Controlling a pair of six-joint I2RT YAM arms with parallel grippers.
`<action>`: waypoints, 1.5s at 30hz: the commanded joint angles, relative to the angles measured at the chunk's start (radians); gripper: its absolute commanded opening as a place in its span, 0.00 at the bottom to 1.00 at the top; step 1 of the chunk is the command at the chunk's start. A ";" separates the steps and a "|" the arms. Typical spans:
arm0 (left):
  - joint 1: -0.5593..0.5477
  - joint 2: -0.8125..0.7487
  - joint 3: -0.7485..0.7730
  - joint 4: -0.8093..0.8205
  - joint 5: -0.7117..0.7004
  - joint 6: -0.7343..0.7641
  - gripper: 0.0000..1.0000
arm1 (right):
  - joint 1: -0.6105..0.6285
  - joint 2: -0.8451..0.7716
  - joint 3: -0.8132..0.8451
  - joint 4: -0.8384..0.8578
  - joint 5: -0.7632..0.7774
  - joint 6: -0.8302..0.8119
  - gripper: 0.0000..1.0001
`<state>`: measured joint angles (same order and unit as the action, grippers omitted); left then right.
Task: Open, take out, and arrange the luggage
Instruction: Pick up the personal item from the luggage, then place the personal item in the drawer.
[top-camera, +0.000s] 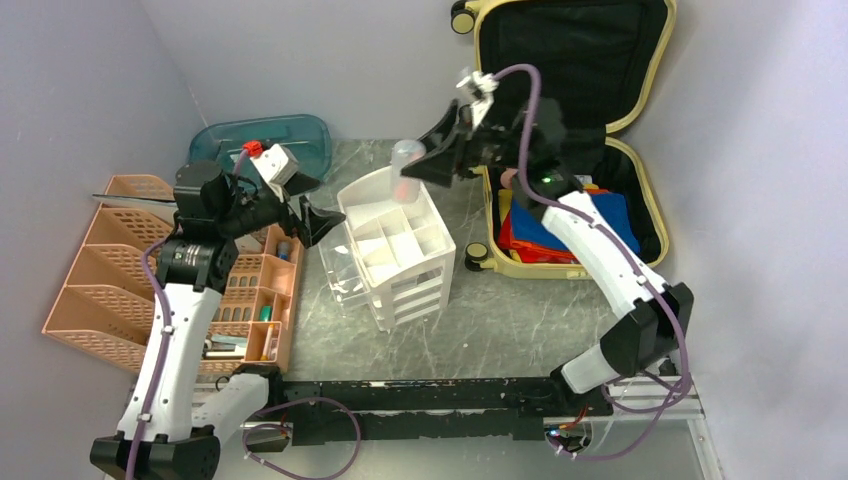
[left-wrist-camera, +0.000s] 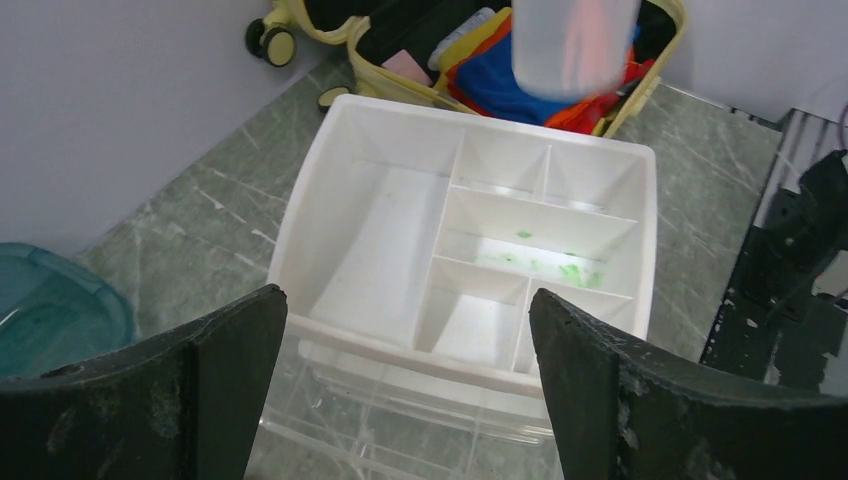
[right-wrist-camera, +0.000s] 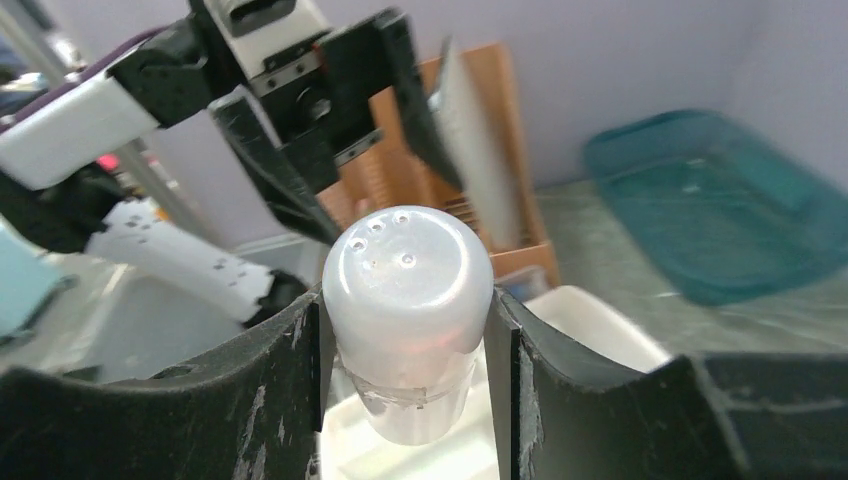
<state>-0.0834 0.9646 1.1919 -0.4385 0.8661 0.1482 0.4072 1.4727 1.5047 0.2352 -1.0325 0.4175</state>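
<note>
The pale yellow luggage (top-camera: 640, 190) lies open at the back right, lid up against the wall, with blue, red and yellow items (top-camera: 545, 235) inside; it also shows in the left wrist view (left-wrist-camera: 415, 90). My right gripper (top-camera: 418, 168) is shut on a translucent white capped bottle (right-wrist-camera: 408, 300) and holds it above the back of the white drawer unit (top-camera: 395, 240). The bottle shows blurred in the left wrist view (left-wrist-camera: 572, 45). My left gripper (top-camera: 325, 220) is open and empty, just left of the drawer unit, above its near edge (left-wrist-camera: 400, 350).
A teal plastic tray (top-camera: 262, 143) sits at the back left. A peach organiser (top-camera: 130, 270) with small compartments stands at the left. A clear drawer (top-camera: 345, 275) sticks out from the unit's left side. Walls close in on three sides.
</note>
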 joint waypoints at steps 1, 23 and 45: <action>0.004 -0.057 0.036 -0.011 -0.092 -0.013 0.96 | 0.121 0.046 0.080 -0.096 -0.006 -0.020 0.34; 0.040 -0.125 -0.081 0.105 -0.931 -0.184 0.96 | 0.488 0.315 0.277 -0.506 0.380 -0.341 0.38; 0.047 -0.121 -0.095 0.089 -0.891 -0.167 0.96 | 0.566 0.322 0.186 -0.515 0.605 -0.410 0.49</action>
<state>-0.0406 0.8513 1.0882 -0.3782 -0.0490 -0.0151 0.9615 1.8198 1.6985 -0.2996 -0.4999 0.0345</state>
